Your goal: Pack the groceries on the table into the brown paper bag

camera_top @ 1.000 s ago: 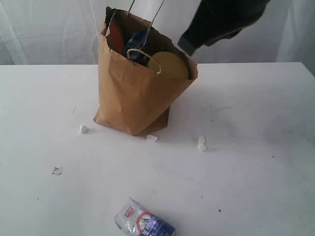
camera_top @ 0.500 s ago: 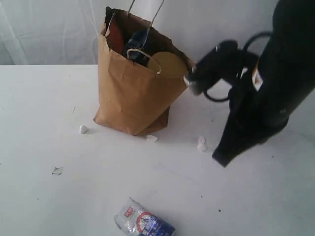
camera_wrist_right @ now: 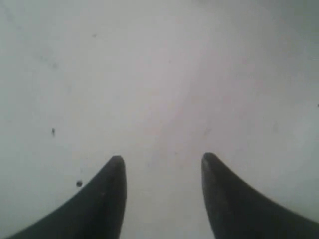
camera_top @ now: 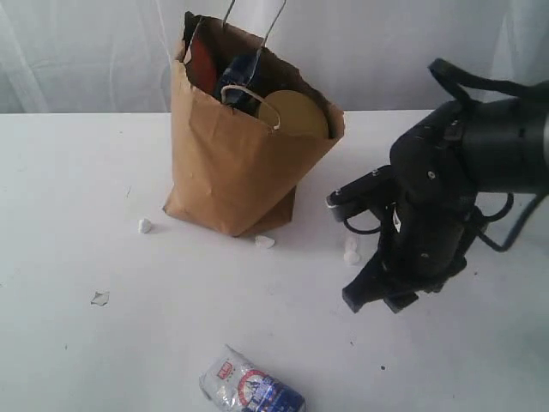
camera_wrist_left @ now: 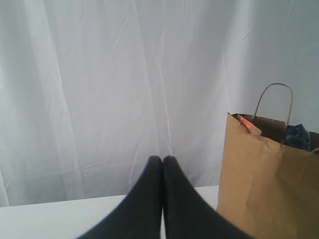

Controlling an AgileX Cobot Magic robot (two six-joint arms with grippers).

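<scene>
small white-blue packet (camera_top: pixel 250 390): apparently the only grocery not yet bagged; lying flat at the near edge of the counter (camera_top: pixel 77 163), well apart from the brown paper bag (camera_top: pixel 227 172); partly cut off by the exterior view's lower border; glossy crinkled film, probably light, soft and a little slippery; likely to buckle or skid under a pinch; best taken across its narrow middle, jaws low against the counter

brown paper bag: upright, leaning slightly, mouth open; gold-lidded clear jar (camera_top: pixel 296 113) at the rim, blue-orange spaghetti pack (camera_top: pixel 240 73) and an orange pouch corner behind; thin kraft, probably easy to tip or crush

right end effector (camera_wrist_right: pixel 162 162): jaws parted, nothing between them; pointing down over bare counter, right of the bag, apart from the packet

left end effector (camera_wrist_left: pixel 162 160): fingers pressed together, empty; facing the bag; out of the exterior view

white scraps (camera_top: pixel 352 251): scattered near the bag; not groceries
</scene>
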